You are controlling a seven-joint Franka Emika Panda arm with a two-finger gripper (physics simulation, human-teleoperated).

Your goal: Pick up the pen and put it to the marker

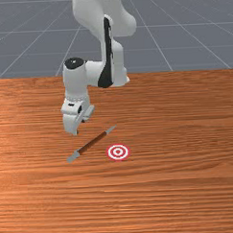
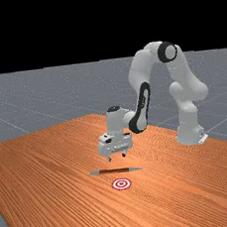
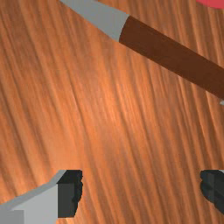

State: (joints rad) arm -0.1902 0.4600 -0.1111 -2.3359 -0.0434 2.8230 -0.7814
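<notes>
Well, wrist view shows the claw [image 2: 116, 157] agape, far view the whole pen [image 2: 114, 170].

Arm [image 2: 141, 67] bent, reaching twd far view's left; end effector [image 2: 116, 157] pts down, fingers [image 3: 70, 192] spread w/ gap btwn.

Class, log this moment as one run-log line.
black-tipped white gripper: open | long grey-ended brown pen: lying ungrasped | round red-and-white marker: beside pen
</notes>
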